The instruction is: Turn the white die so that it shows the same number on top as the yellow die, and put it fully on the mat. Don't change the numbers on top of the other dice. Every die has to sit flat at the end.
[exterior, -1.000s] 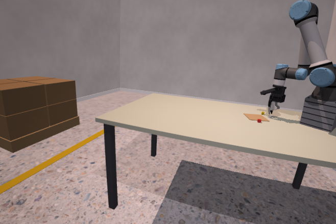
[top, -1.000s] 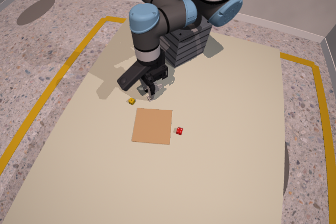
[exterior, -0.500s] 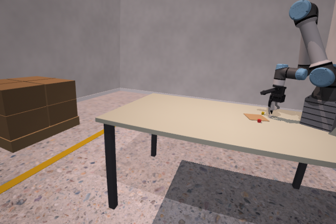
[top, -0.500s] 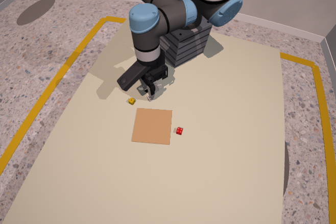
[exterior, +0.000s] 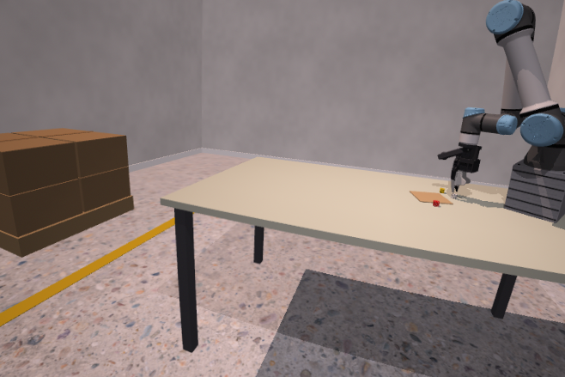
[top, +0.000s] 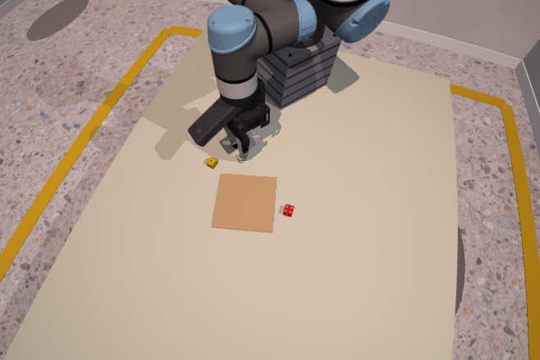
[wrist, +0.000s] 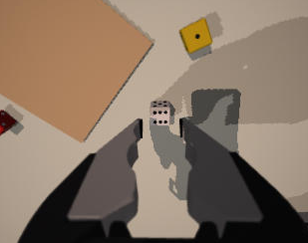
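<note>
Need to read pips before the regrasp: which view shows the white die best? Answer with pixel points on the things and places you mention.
Wrist: the white die [top: 240, 157] [exterior: 453, 196] [wrist: 160, 114] appears largest, two pipped faces readable, unobstructed near the fingertips. Top shows only a speck partly hidden by the gripper [top: 242, 152] [exterior: 455, 189] [wrist: 160, 128]; exterior, a tiny pale blob.

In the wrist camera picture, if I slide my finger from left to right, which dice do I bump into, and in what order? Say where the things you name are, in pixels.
A red die with white dots [top: 288, 210] [exterior: 436, 203] [wrist: 2, 122] → a white die with black dots [top: 240, 157] [wrist: 160, 114] → a yellow die with one black dot on top [top: 212, 162] [exterior: 442, 191] [wrist: 195, 36].
</note>
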### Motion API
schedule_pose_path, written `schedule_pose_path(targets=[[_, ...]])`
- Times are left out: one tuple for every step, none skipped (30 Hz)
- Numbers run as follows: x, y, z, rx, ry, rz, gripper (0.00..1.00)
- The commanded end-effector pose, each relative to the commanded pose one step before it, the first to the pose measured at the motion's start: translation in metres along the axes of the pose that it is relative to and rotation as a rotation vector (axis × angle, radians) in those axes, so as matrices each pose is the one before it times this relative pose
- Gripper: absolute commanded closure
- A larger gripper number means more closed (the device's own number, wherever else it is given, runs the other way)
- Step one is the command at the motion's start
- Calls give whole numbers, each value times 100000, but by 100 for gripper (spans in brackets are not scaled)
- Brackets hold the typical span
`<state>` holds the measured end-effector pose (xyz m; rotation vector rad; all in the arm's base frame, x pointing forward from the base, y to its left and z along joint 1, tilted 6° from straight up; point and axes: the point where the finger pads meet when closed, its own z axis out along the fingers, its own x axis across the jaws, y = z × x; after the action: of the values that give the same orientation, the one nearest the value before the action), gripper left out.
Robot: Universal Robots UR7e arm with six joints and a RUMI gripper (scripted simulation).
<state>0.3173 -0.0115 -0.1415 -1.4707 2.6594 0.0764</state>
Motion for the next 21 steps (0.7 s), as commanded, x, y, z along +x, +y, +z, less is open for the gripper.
schedule_pose_path(targets=[[-60, 354, 93, -523, 16, -83, 79], [0, 0, 0, 0, 0, 0, 79], [0, 0, 0, 0, 0, 0, 79], [0, 0, 0, 0, 0, 0, 79], [0, 0, 0, 0, 0, 0, 79], [0, 0, 0, 0, 0, 0, 79], [0, 1, 0, 0, 0, 0, 79], [-1, 6, 0, 0, 0, 0, 79], [-2, 14, 0, 0, 0, 0, 79], [0, 0, 0, 0, 0, 0, 79], [0, 0, 0, 0, 0, 0, 79], [-4, 23, 0, 0, 0, 0, 79], [-5, 32, 0, 0, 0, 0, 79], [-6, 39, 0, 0, 0, 0, 79], [-7, 44, 0, 0, 0, 0, 79], [-7, 45, 0, 0, 0, 0, 79], [-7, 44, 0, 0, 0, 0, 79], [-6, 39, 0, 0, 0, 0, 79], [-5, 32, 0, 0, 0, 0, 79], [-4, 23, 0, 0, 0, 0, 79], [-2, 14, 0, 0, 0, 0, 79]])
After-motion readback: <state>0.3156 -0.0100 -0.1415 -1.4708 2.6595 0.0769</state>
